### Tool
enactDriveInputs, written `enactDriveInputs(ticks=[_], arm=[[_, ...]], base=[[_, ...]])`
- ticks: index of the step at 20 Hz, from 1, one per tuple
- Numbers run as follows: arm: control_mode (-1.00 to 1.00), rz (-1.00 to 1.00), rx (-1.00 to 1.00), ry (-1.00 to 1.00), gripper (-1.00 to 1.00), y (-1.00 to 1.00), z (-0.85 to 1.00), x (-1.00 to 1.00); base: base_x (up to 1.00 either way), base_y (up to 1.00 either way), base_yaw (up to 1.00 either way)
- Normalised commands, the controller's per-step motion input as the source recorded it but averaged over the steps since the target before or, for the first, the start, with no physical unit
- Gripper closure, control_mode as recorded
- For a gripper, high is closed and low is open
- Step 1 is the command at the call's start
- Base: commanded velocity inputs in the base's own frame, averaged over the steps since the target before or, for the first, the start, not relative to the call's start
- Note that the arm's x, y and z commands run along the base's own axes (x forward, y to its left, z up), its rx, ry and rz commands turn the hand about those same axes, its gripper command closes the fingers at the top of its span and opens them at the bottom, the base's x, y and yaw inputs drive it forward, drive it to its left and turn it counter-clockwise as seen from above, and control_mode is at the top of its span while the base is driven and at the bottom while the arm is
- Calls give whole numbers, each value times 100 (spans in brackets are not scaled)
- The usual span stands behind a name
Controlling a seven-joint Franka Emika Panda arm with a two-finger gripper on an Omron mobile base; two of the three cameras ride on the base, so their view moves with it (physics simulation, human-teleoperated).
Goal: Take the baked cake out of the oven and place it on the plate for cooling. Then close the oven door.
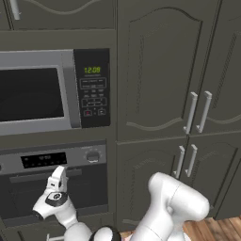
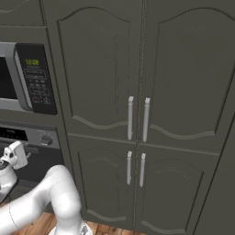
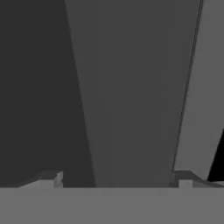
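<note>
The oven (image 1: 52,160) sits below the microwave, with a silver control strip, a knob and a black display. Its dark oven door (image 1: 89,190) stands closed, so the baked cake is hidden behind it. The plate is out of view. My gripper (image 1: 58,175) is up against the door's horizontal bar handle (image 1: 28,177), just under the control strip. From the hand view, the grey handle bar (image 3: 131,109) runs between my two fingertips (image 3: 54,178), and the jaws stand apart on either side of it. The gripper (image 2: 17,155) also shows at the oven (image 2: 27,135) on the far left.
A silver-framed microwave (image 1: 33,92) with a green clock hangs above the oven. Tall dark cabinet doors (image 1: 160,70) with silver handles fill the wall to the right. A strip of wooden floor (image 1: 212,230) shows at the lower right.
</note>
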Motion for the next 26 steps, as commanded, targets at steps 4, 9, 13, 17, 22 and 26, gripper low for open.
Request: enactDriveInputs(ticks=[4,9,13,17,22,26], arm=[[-100,0,0,0,-100,35,-30,23],[-100,0,0,0,100,32,-31,16],[-100,4,1,0,100,3,-29,3],[-100,7,6,0,100,1,-36,0],[-100,8,6,0,100,8,-47,-4],[-100,9,5,0,100,12,-49,-15]], base=[[0,0,0],[0,0,0],[0,0,0],[0,0,0],[0,0,0],[0,0,0]])
